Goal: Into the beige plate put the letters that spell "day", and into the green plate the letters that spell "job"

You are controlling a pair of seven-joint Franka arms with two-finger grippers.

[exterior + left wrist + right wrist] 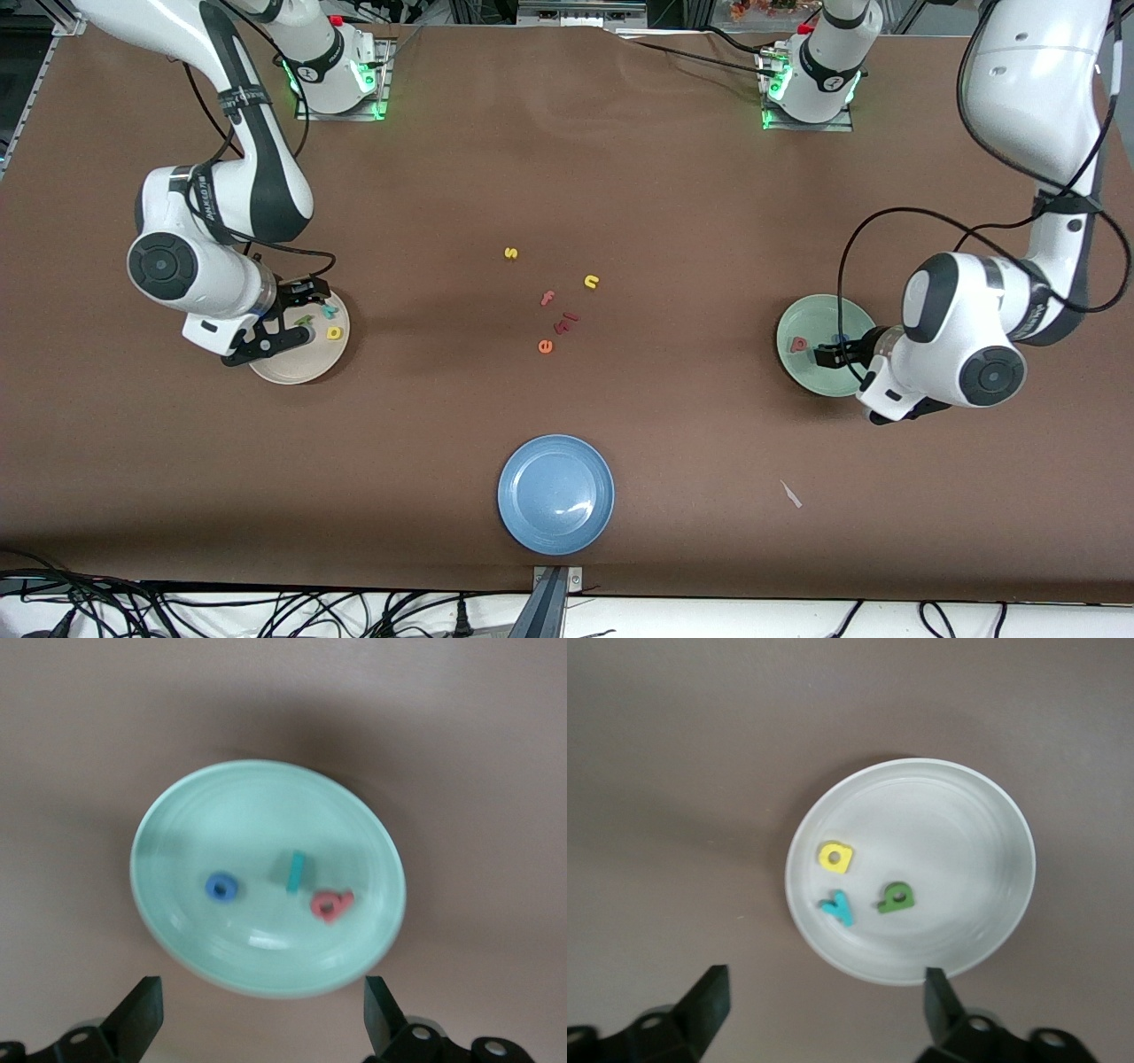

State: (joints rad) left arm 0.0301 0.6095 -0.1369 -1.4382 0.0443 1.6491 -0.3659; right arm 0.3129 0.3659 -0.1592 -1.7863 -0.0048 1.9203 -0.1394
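Observation:
The beige plate lies toward the right arm's end of the table. In it are the yellow a, the green d and the teal y. My right gripper hovers over this plate, open and empty. The green plate lies toward the left arm's end. It holds the blue o, the teal j and the salmon b. Above it my left gripper is open with nothing in it.
A blue plate sits near the front edge, mid-table. Loose letters lie at the table's middle: a yellow s, a yellow n, a salmon f, an orange e and small red pieces. A white scrap lies nearer the front camera than the green plate.

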